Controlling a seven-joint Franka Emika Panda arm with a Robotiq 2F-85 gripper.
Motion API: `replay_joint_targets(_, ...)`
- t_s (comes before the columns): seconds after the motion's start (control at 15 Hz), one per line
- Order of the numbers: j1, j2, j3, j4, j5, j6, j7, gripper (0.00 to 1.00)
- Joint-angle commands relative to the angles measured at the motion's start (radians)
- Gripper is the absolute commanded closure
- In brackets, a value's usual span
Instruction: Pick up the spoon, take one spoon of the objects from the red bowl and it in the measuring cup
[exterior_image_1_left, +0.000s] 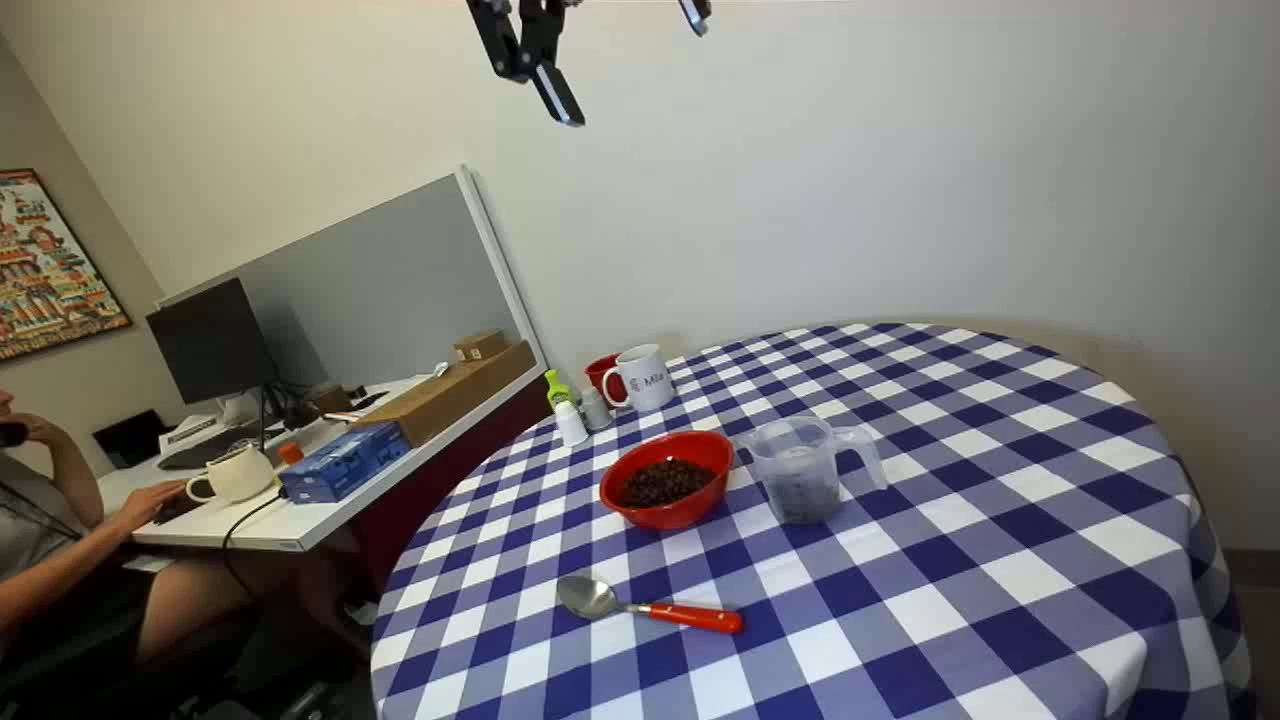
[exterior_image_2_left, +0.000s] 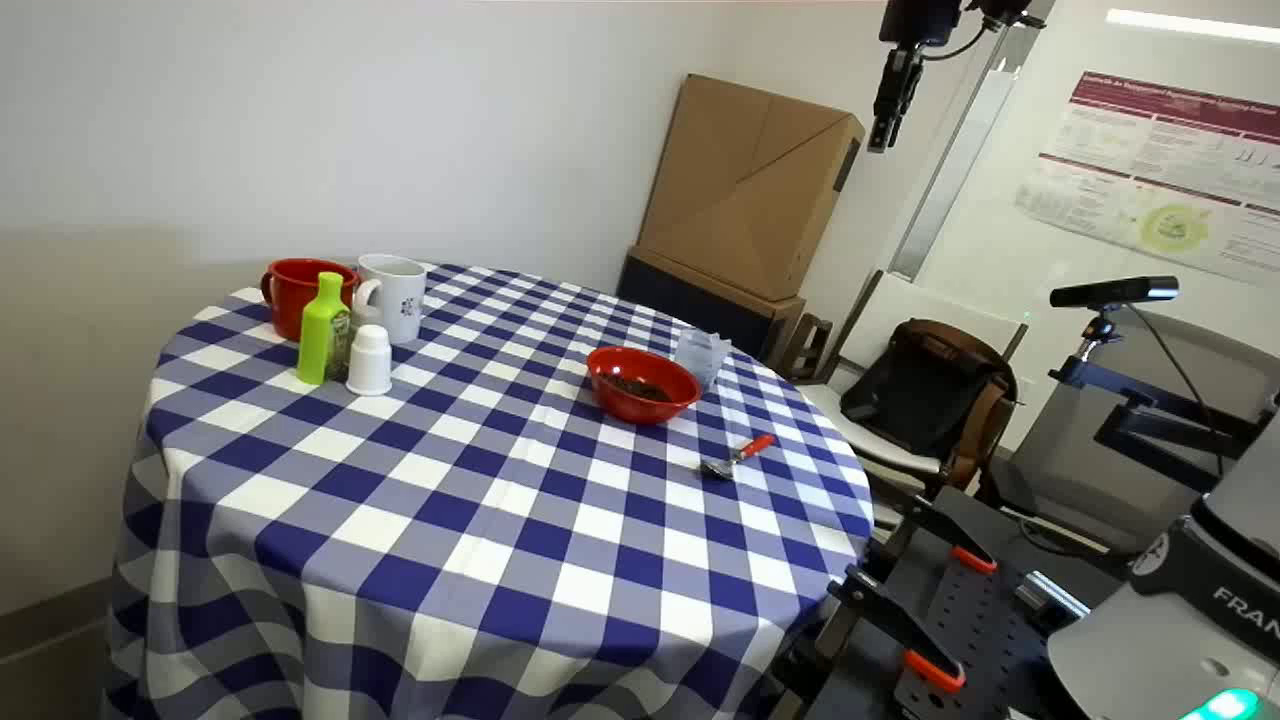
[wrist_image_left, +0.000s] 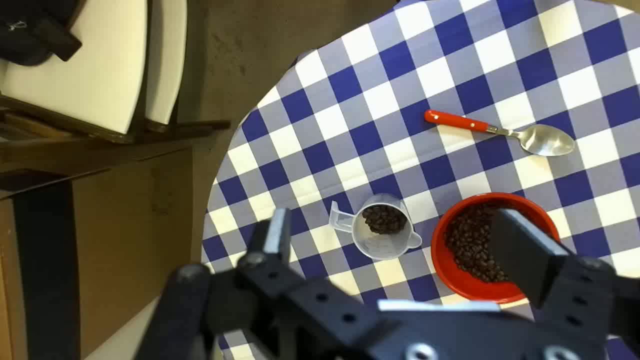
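Claw (wrist_image_left: 393, 215) wide agape, empty, well above the spoon (wrist_image_left: 500, 131)

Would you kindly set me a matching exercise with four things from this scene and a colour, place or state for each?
Things:
1. Spoon
2. Bowl
3. Measuring cup
4. Pincer

Descriptions:
A. Clear, some dark beans inside
B. Open, holding nothing
C. Lying on the checked tablecloth
D. Bright red, holding the larger bean heap

Pairs: 1-C; 2-D; 3-A; 4-B
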Motion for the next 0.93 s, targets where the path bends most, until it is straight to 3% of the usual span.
replay_joint_targets(0.0, 0.001, 0.0, -0.001, 0.002, 0.0, -0.002, 0.0, 0.0)
replay_joint_targets(0.2, -0.013, 0.043, 0.008, 0.033, 0.029, -0.041, 0.17, 0.0)
replay_joint_targets(0.87, -0.042, 0.147, 0.005, 0.036, 0.147, 0.014, 0.647, 0.0)
